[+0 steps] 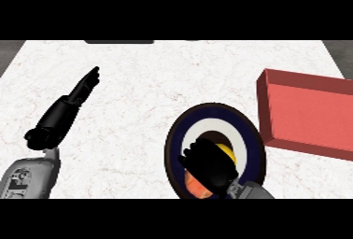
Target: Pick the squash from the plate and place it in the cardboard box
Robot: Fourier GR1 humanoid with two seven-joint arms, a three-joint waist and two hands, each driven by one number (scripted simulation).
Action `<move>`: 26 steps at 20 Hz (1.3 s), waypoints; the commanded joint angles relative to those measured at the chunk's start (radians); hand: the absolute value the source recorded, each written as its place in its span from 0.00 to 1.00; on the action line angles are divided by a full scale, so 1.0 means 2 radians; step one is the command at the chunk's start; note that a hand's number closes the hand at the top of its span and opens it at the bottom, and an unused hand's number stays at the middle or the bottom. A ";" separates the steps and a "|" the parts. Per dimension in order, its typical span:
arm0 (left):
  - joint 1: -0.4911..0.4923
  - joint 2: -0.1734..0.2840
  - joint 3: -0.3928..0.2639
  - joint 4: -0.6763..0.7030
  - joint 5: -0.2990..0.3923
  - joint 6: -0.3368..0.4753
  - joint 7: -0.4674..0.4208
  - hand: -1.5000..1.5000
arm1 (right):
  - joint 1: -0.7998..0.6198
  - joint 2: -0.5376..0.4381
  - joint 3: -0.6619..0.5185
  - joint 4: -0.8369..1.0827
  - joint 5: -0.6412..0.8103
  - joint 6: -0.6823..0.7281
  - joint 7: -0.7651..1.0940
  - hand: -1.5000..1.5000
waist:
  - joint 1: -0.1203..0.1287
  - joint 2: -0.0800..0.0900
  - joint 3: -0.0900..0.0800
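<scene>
A round plate point(183, 135) with a dark blue rim and white ring lies at the lower middle of the counter. On it, a yellow squash point(228, 152) shows only as a sliver, since my right hand point(209, 163) covers it with fingers curled over it. An orange-red piece point(197, 185) peeks out below the hand on the plate. The box point(307, 114), a reddish open tray, sits to the right of the plate. My left hand point(82, 88) rests at the left with straight fingers pointing away, holding nothing.
The white marbled counter point(151, 74) stretches wide behind the plate. A dark object point(118, 41) lies at the far edge. The box's near left corner stands close to the plate's right rim.
</scene>
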State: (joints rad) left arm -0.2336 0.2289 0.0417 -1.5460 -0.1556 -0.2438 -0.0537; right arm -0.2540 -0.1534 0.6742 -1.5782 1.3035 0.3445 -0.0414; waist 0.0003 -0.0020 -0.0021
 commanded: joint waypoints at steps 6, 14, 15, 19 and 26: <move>0.047 -0.002 -0.002 0.004 -0.008 -0.010 -0.047 0.50 | -0.008 0.028 0.002 0.041 0.037 -0.117 -0.046 1.00 | 0.003 0.001 0.001; 0.013 0.000 0.013 0.006 -0.004 -0.003 -0.008 0.50 | 0.190 -0.178 0.005 -0.215 -0.102 -0.090 -0.213 1.00 | -0.018 -0.001 0.001; 0.031 0.005 0.015 -0.014 0.005 -0.012 -0.011 0.50 | 0.221 -0.208 -0.011 -0.242 -0.109 -0.115 -0.226 1.00 | -0.015 -0.002 0.001; 0.028 -0.006 0.011 0.011 -0.010 0.003 -0.035 0.50 | 0.246 -0.266 -0.077 -0.354 -0.149 -0.124 -0.259 1.00 | -0.016 -0.001 0.001; 0.019 -0.008 0.012 -0.004 -0.005 0.000 -0.001 0.50 | 0.302 -0.249 -0.214 -0.463 -0.294 -0.079 -0.189 1.00 | -0.017 0.001 0.000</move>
State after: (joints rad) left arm -0.1819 0.2245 0.0683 -1.5865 -0.1544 -0.2549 -0.0491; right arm 0.3013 -0.6709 0.3615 -2.3280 0.8962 0.1231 -0.5225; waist -0.0283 -0.0042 -0.0002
